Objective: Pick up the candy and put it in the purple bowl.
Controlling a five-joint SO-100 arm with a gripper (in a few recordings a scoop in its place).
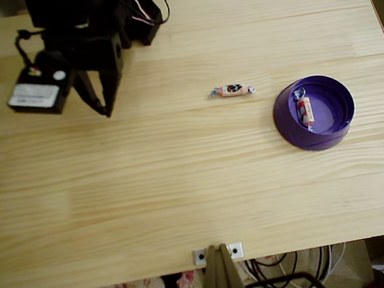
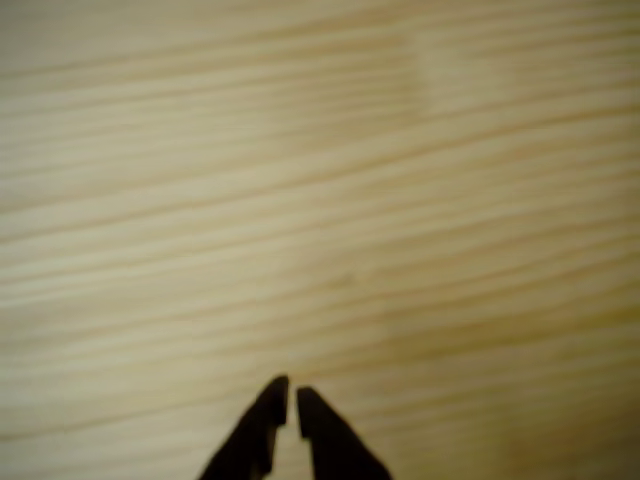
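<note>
A peach-pink candy (image 1: 232,90) with a dark mark and twisted silvery ends lies on the wooden table (image 1: 184,188) near the centre in the overhead view. To its right sits the round purple bowl (image 1: 290,126), holding a whiter candy with a red band (image 1: 305,111). My black gripper (image 1: 107,111) hangs at the upper left, well to the left of the candy. In the wrist view its fingertips (image 2: 292,395) nearly touch over bare wood, shut with nothing between them.
A black box with a white label (image 1: 36,91) is part of my arm, beside the gripper at the upper left. A clamp bracket (image 1: 218,253) grips the front edge. Open wood stretches across the table's lower half.
</note>
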